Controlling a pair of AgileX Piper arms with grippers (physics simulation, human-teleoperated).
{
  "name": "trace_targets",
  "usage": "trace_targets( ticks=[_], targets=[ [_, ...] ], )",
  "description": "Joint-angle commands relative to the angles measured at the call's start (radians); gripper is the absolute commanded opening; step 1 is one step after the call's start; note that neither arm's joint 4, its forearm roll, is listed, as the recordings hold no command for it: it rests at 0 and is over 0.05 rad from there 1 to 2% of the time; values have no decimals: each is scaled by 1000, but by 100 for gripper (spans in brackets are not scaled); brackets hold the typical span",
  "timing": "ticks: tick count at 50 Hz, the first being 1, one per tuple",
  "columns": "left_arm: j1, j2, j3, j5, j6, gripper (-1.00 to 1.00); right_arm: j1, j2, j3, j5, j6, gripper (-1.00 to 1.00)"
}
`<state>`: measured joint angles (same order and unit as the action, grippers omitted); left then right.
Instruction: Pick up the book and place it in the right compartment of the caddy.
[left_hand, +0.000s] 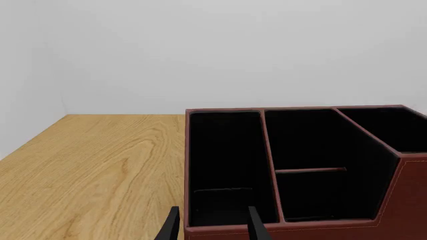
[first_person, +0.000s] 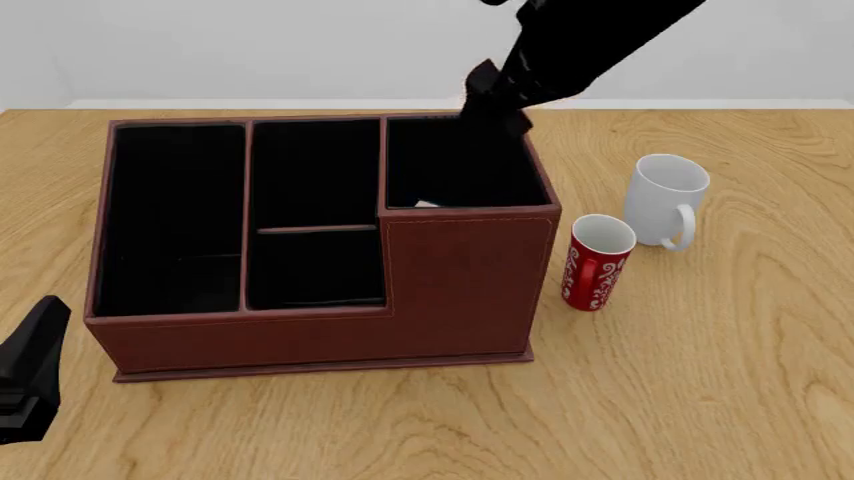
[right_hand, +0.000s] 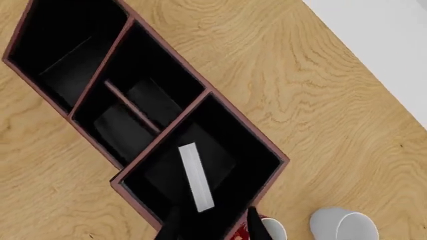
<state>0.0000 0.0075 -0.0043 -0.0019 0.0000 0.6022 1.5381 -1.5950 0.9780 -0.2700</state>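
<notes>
Directly below your right gripper (right_hand: 213, 225), whose fingers are spread and empty, the book (right_hand: 196, 176) stands on edge inside the right compartment (first_person: 467, 170) of the caddy (first_person: 320, 330), spine running along your fingers.

Simulated tabletop (first_person: 747, 400) — blank grey backdrop, a red mug and a white mug beside the caddy.

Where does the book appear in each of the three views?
Left wrist view: the book is not visible.
Front view: only a white sliver shows inside the right compartment, at its front wall.
Right wrist view: the white page edges lie inside that compartment.
Shared landmark: the caddy.
</notes>
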Motion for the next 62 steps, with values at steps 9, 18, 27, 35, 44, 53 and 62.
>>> trace_targets(
  ticks=[9,18,27,35,44,53,62],
  targets=[
    [0,0,0,0,0,100,-74,-256,368,-311,-22,100],
    [0,0,0,0,0,100,-184,-357,661,-614,-200,100],
    [0,0,0,0,0,100,-190,-510,748,-758,-139,100],
    [0,0,0,0,0,100,-195,-629,911,-942,-151,100],
    [0,0,0,0,0,100,-272,-671,1051,-1119,-119,100],
    [0,0,0,0,0,100,-399,-630,1240,-1400,-30,100],
    [0,0,0,0,0,100,-466,-502,1397,-1725,-37,100]
  ],
)
